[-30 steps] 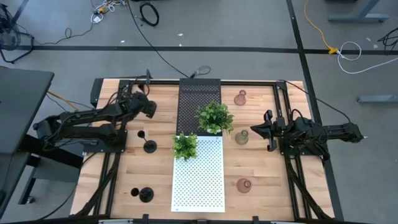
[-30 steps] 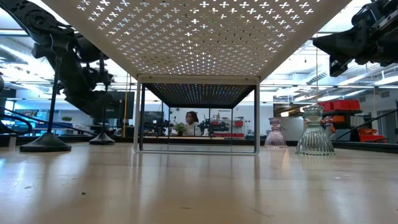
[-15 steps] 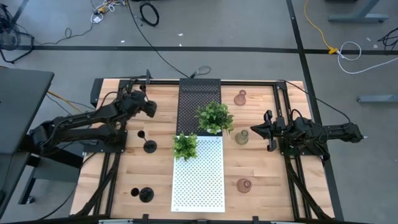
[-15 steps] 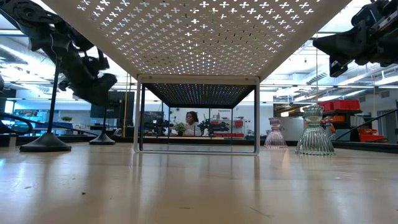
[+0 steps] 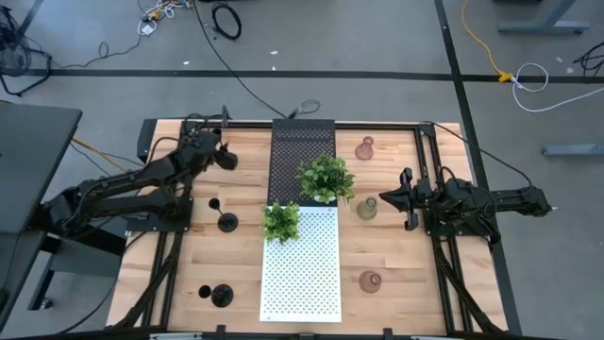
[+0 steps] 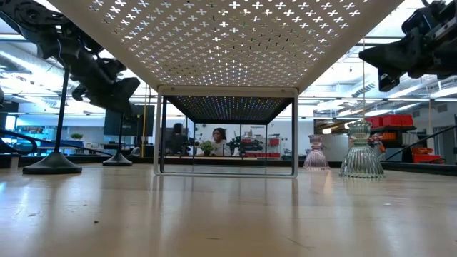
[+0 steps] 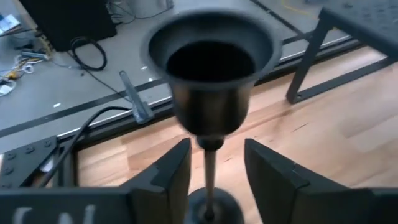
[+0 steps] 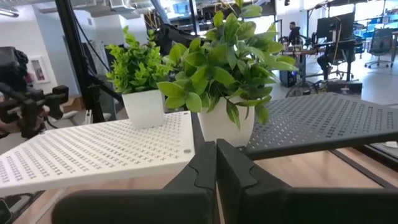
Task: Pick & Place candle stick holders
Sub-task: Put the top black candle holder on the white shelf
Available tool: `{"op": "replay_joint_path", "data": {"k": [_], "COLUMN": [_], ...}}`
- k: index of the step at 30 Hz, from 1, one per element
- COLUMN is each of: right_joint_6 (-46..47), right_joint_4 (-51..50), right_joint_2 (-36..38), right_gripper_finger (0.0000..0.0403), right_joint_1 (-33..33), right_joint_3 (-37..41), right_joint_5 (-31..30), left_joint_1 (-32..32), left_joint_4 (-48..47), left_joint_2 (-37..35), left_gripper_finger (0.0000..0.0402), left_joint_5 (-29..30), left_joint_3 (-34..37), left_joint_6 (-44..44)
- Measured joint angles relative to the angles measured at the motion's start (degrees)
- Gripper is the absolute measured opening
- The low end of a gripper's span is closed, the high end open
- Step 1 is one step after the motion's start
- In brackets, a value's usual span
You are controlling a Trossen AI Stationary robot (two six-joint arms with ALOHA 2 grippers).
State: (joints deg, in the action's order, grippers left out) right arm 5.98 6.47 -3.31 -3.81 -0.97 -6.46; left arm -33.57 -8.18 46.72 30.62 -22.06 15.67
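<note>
At the far left corner of the table [image 5: 236, 255], my left gripper [image 7: 214, 149] hangs released around a black candle stick holder [image 7: 211, 68]. My fingers [image 7: 165, 177] stand apart on either side of its thin stem, with a gap showing on both sides. Its cup rises above them and its round base sits on the wood below. From above, I cannot tell that holder apart from my own dark gripper [image 5: 225, 159].

Two other black holders stand nearer the front on my left side, one [image 5: 227, 223] beside the white perforated shelf [image 5: 300, 269] and one [image 5: 222, 295] near the front edge. A black perforated shelf [image 5: 302, 146] runs on behind the white one. Each carries a leafy potted plant, the larger plant [image 5: 326, 178] on the black and the smaller plant [image 5: 280, 221] on the white.

Three glass holders stand on the right side: one at the back [image 5: 365, 147], one in the middle [image 5: 366, 209] and one in front [image 5: 370, 280]. My right gripper [image 5: 385, 198] waits just beside the middle one, clenched on nothing, with its fingertips pressed together.

Since a second ago my left gripper has drawn slightly toward the back edge. My right arm has not moved. Beyond the table a seated person [image 6: 218, 140] remains, and a standing person [image 6: 176, 137] has come into sight.
</note>
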Motion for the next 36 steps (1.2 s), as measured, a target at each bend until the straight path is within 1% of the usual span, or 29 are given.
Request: {"op": "replay_joint_path", "data": {"k": [5,8,9,15,24,27,32,36], "right_joint_6": [0.0,0.0,0.0,0.9,1.1,1.1,3.3,4.5], "right_joint_4": [0.0,0.0,0.0,0.0,-0.1,-0.1,-0.2,-0.2], "right_joint_2": [0.0,0.0,0.0,0.0,0.0,0.0,0.0,0.0], "right_gripper_finger": [0.0009,0.0009,0.0009,0.0009,0.0009,0.0009,0.0009,0.0009], "right_joint_1": [0.0,0.0,0.0,0.0,0.0,0.0,0.0,0.0], "right_joint_3": [0.0,0.0,0.0,0.0,0.0,0.0,0.0,0.0], "right_joint_5": [0.0,0.0,0.0,-0.1,-0.1,-0.1,0.1,0.0], "left_joint_1": [-1.6,-2.8,-3.2,-4.9,-4.8,-4.7,-4.7,-4.7], "left_joint_4": [5.7,5.9,5.7,5.5,5.4,4.7,2.2,-6.0], "left_joint_2": [0.1,0.1,0.1,0.0,-0.1,-0.7,-3.2,-5.5], "left_gripper_finger": [0.0074,0.0034,0.0030,0.0030,0.0030,0.0030,0.0030,0.0030], "left_joint_5": [-4.0,-5.4,-5.5,-8.5,-10.4,-12.9,-17.3,-20.0], "left_joint_3": [0.0,0.0,0.0,-0.1,-0.2,-0.8,-4.4,-9.3], "left_joint_6": [-2.4,-2.9,-2.9,-3.0,-3.1,-2.8,-3.0,-3.9]}}
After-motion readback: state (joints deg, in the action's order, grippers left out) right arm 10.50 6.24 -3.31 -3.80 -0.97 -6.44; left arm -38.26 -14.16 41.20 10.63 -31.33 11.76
